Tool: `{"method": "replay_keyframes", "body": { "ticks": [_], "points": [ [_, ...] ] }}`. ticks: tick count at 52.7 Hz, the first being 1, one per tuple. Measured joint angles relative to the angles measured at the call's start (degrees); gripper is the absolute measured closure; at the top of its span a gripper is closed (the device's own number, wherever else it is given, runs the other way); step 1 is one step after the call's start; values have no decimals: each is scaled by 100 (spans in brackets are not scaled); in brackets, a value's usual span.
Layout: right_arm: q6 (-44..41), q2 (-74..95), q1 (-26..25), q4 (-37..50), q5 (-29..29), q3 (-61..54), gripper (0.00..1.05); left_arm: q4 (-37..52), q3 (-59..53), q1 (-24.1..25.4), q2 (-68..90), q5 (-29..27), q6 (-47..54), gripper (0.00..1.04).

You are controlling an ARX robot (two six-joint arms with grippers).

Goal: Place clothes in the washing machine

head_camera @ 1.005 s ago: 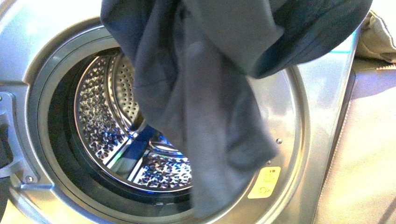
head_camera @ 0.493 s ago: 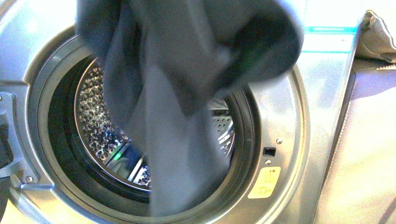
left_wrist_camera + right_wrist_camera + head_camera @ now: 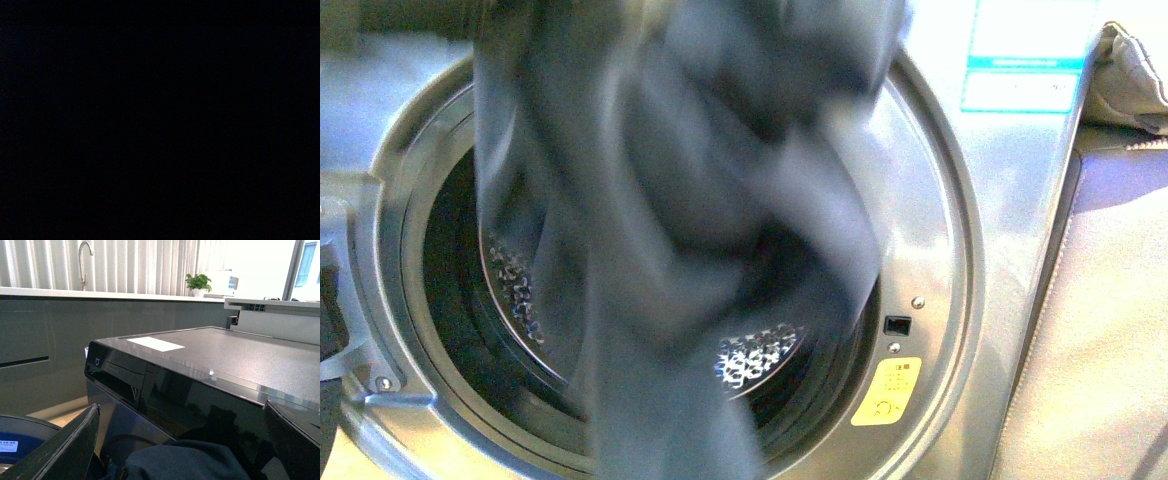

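The clothes (image 3: pixel 670 200), a dark slate-blue garment, hang blurred in front of the washing machine (image 3: pixel 960 250) and cover most of its round porthole. Only patches of the perforated steel drum (image 3: pixel 755 355) show past the fabric. My left gripper is shut on the clothes but does not show in the front view, and the left wrist view is dark. In the right wrist view my right gripper (image 3: pixel 181 407) stands open, its fingers (image 3: pixel 75 440) wide apart. A fold of the clothes (image 3: pixel 190 460) lies low between them, in front of the machine's glossy dark panel (image 3: pixel 165 390).
A yellow warning sticker (image 3: pixel 887 392) sits at the porthole's lower right, and blue-white labels (image 3: pixel 1025 55) at the upper right. A beige cloth bundle (image 3: pixel 1135 85) lies at the far right. The right wrist view shows a counter with a tap (image 3: pixel 84 260) behind.
The clothes have swung left and lower across the porthole, hiding more of the drum. The labels at the upper right are uncovered now.
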Motion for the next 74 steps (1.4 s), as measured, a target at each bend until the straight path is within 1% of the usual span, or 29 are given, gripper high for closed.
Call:
{"method": "replay_keyframes", "body": {
  "ticks": [9,16,26,37,47,63,74],
  "points": [
    [0,0,0,0,2,0,7,420,-122,280,439,63,15,84],
    [0,0,0,0,0,0,7,713,-122,400,833,63,20,84],
    [0,0,0,0,0,0,7,916,-94,413,1412,-26,17,84],
    [0,0,0,0,0,0,7,1152,192,326,2205,-181,17,84],
    [0,0,0,0,0,0,7,1132,743,317,2918,-319,68,84],
    [0,0,0,0,0,0,7,957,1679,461,4011,-551,127,84],
    [0,0,0,0,0,0,7,527,2796,573,4830,-903,142,84]
  ]
}}
